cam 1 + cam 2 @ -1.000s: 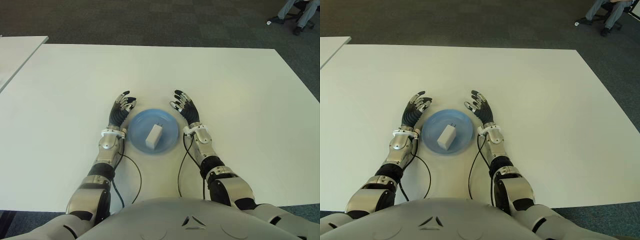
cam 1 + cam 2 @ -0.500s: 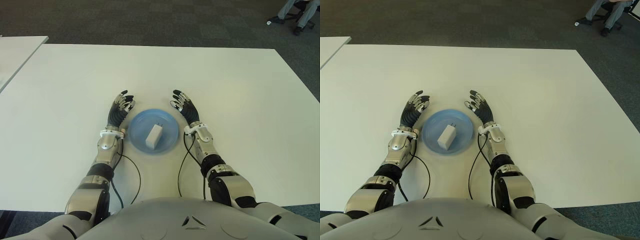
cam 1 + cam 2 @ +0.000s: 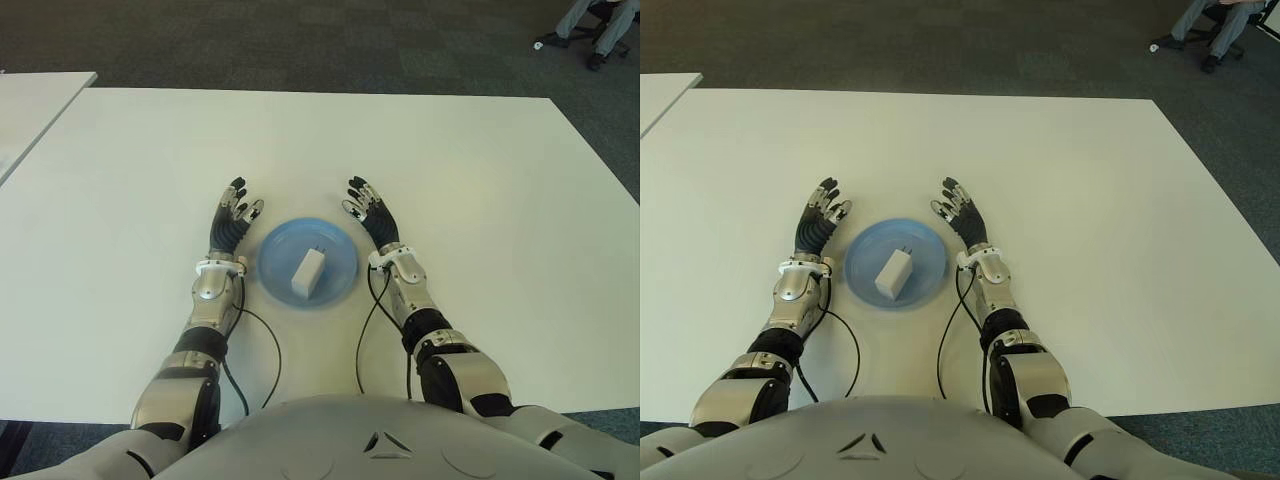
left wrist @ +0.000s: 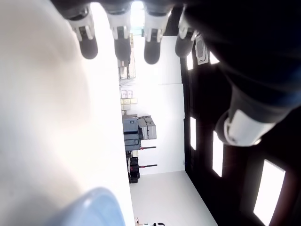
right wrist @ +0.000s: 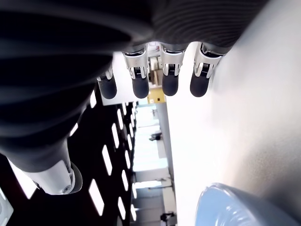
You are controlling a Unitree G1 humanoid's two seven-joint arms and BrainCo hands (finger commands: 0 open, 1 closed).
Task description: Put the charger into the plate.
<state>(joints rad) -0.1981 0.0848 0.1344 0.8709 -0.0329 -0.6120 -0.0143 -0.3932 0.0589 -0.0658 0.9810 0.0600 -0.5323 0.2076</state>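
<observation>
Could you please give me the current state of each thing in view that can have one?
charger: lying flat inside the plate, held by neither hand.
plate: on the table, holding the charger.
left hand: open, empty, left of the plate.
right hand: open, empty, right of the plate.

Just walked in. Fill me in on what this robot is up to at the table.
The charger already lies inside the blue plate on the white table, so the job looks done. Neither hand holds anything. The left hand shows just left of the plate and the right hand just right of it, both with fingers spread and apart from the plate.
</observation>
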